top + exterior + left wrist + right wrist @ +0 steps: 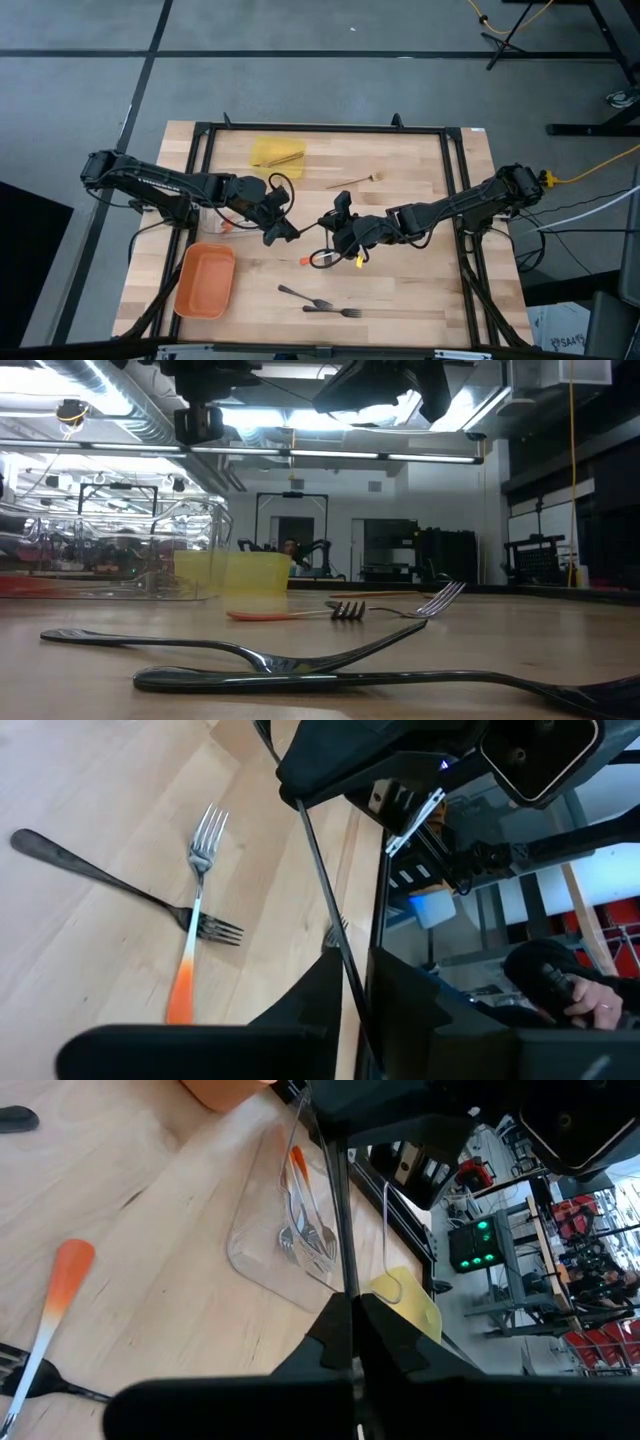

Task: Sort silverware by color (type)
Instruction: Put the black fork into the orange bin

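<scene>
**Over mid-table, two pincers meet on one thin dark utensil**

Between the arms, above the middle of the table, the right gripper (335,232) has its fingers pressed together on a thin dark utensil (342,1230). It is seen edge-on and reads as one of the dark forks. The far end of that utensil runs into the left gripper (283,230), which faces the right one from close by. The utensil passes between the left fingers, but I cannot tell whether they pinch it or merely stand around it.

Just under the grippers a silver fork with an orange handle tip (195,920) lies flat on the wood, crossed by a dark fork (100,880). Two more dark forks (320,304) lie nearer the front edge, close to each other.

Beside the left arm a clear tray (255,1250) holds a few silver pieces. The orange tray (205,282) sits toward the front left and the yellow tray (275,152) at the back. A wooden utensil (355,181) lies alone near the yellow tray.

As a judgement, these pieces are light, stiff and slim, with smooth, probably slippery handles. A pinch across the flat of the handle, near its middle, should keep a fork from pivoting. Held at the very end, it would likely swing or slip. Pieces lying flat offer little edge to get under, and the crossed pair may drag one another if either is lifted.
</scene>
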### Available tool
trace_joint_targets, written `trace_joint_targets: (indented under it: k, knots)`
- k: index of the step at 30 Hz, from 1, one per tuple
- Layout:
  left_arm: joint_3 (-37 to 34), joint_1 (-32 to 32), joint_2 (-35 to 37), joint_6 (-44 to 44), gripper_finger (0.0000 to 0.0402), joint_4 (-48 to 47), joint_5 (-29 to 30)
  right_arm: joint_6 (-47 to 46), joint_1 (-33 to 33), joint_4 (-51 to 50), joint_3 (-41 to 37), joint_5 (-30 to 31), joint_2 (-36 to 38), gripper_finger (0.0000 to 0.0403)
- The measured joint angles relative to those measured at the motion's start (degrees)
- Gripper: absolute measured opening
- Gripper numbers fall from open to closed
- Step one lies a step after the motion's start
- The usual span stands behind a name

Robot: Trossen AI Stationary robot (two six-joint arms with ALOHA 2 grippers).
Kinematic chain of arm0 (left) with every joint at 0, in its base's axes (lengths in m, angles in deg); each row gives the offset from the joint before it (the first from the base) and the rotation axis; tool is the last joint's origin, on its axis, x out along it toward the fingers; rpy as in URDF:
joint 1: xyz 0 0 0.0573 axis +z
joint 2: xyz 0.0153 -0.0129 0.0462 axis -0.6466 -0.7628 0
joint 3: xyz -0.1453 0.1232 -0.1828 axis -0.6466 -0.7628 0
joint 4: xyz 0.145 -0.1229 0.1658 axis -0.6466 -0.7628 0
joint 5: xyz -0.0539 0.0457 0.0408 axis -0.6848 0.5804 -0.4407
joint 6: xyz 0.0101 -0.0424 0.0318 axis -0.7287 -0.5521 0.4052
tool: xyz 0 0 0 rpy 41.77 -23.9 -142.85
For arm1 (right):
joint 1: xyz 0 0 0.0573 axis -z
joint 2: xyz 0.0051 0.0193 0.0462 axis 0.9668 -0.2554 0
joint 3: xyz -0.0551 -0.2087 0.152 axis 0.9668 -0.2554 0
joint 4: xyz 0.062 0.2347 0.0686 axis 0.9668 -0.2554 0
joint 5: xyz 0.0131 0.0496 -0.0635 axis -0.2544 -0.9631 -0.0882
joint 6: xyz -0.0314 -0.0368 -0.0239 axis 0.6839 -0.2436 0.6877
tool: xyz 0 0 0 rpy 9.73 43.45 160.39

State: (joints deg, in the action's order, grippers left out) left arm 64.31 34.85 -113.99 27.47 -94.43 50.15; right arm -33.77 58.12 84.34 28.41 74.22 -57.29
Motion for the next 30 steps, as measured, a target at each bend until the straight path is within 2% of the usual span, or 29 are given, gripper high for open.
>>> trace_joint_targets:
  k: [6, 16, 25, 30]
  knots:
    - [-0.1, 0.0, 0.0, -0.5, 0.0008, -1.1, 0.6, 0.0, -0.1, 0.0, 0.0, 0.0, 0.2, 0.0000]
    - [-0.1, 0.0, 0.0, 0.0, 0.0003, -2.5, 1.4, 0.0, -0.2, 0.0, 0.0, -0.4, 0.1, 0.0010]
    - [0.0, 0.0, 0.0, 0.2, 0.0001, -2.4, 1.7, 0.0, -0.1, 0.0, 0.0, -0.4, 0.0, 0.0076]
    - [0.0, 0.0, 0.0, 0.9, 0.0001, -2.5, 4.1, -0.1, -0.1, 0.0, 0.0, -0.4, 0.0, 0.0100]
